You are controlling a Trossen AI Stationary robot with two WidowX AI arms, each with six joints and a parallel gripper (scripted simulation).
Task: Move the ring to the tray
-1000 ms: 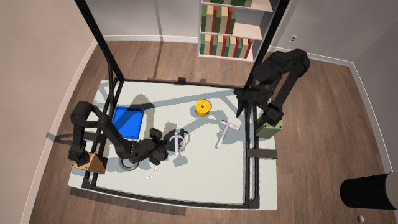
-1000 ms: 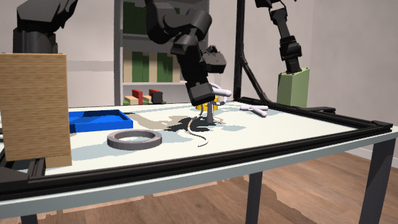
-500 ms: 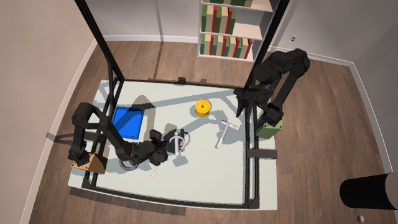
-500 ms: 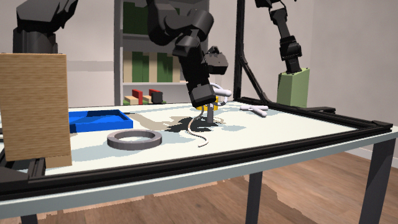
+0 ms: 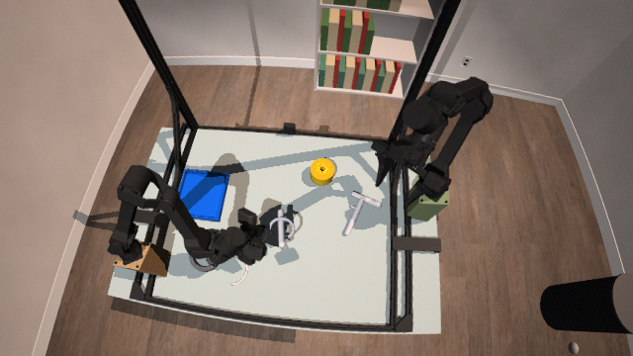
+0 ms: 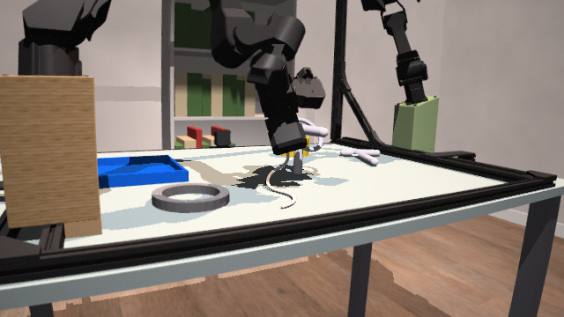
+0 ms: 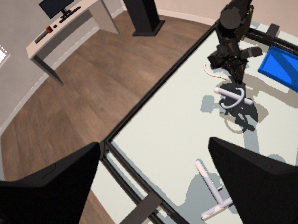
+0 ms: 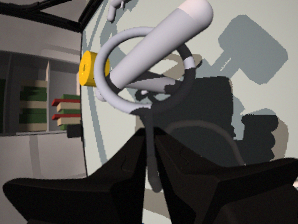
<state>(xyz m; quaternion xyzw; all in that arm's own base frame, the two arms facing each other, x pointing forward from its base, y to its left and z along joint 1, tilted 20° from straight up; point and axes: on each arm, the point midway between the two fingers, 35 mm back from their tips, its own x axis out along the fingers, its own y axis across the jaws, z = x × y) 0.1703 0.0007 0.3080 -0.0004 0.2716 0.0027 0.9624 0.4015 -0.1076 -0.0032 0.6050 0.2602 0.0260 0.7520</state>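
Observation:
A thin pale ring [image 5: 275, 220] [image 7: 231, 106] [image 8: 98, 70] hangs around a white stake [image 5: 281, 228] [image 7: 231, 94] [image 8: 160, 45] near the middle of the table. My right gripper [image 5: 269, 233] [image 6: 292, 154] [image 8: 149, 133] is at the stake, shut on the ring's straight stem, which runs down between the fingers in the right wrist view. The blue tray [image 5: 204, 194] [image 6: 145, 176] [image 7: 280, 67] lies flat and open side up, beside the right arm. My left gripper [image 5: 382, 173] [image 7: 154, 145] is open and empty, high over the table's other side.
A yellow cylinder [image 5: 322, 170] [image 8: 86, 67] stands beyond the stake. A white T-shaped piece [image 5: 358, 210] [image 6: 361, 154] [image 7: 212, 187] lies near the left arm. A thick grey ring [image 6: 190, 197] and a curved white strip [image 5: 240, 279] [image 6: 282, 194] lie by the right arm. A black frame [image 5: 396, 237] borders the table.

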